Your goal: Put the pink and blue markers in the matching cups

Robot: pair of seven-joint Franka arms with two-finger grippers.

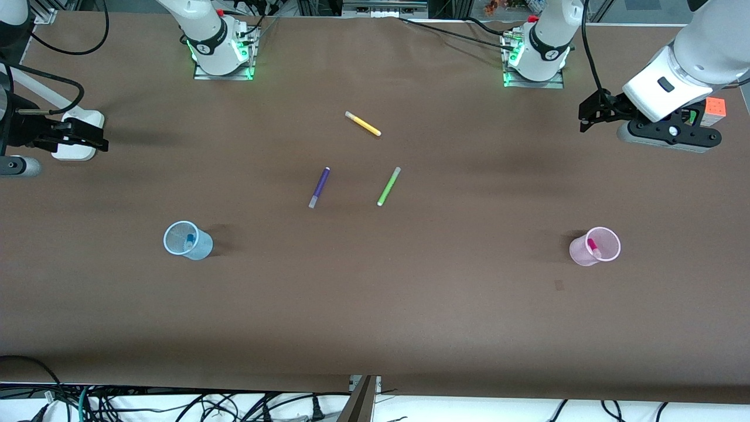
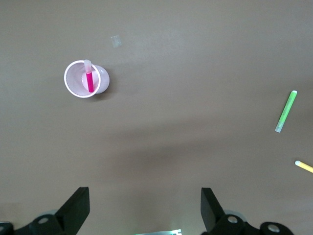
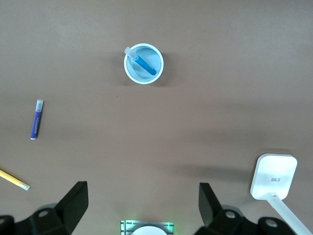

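The pink marker (image 1: 593, 247) stands inside the light pink cup (image 1: 599, 255) toward the left arm's end of the table; both show in the left wrist view, marker (image 2: 89, 78) in cup (image 2: 73, 90). The blue marker (image 1: 189, 240) stands inside the light blue cup (image 1: 199, 251) toward the right arm's end; the right wrist view shows the marker (image 3: 142, 62) in the cup (image 3: 155, 74). My left gripper (image 1: 586, 114) is open and empty, raised over the table's edge at its own end. My right gripper (image 1: 96, 138) is open and empty, raised over its own end.
A purple marker (image 1: 319, 187), a lime-green marker (image 1: 388, 186) and a yellow marker (image 1: 363, 123) lie loose in the table's middle. A white stand base (image 1: 76, 138) sits by the right gripper. An orange cube (image 1: 713, 111) sits by the left arm.
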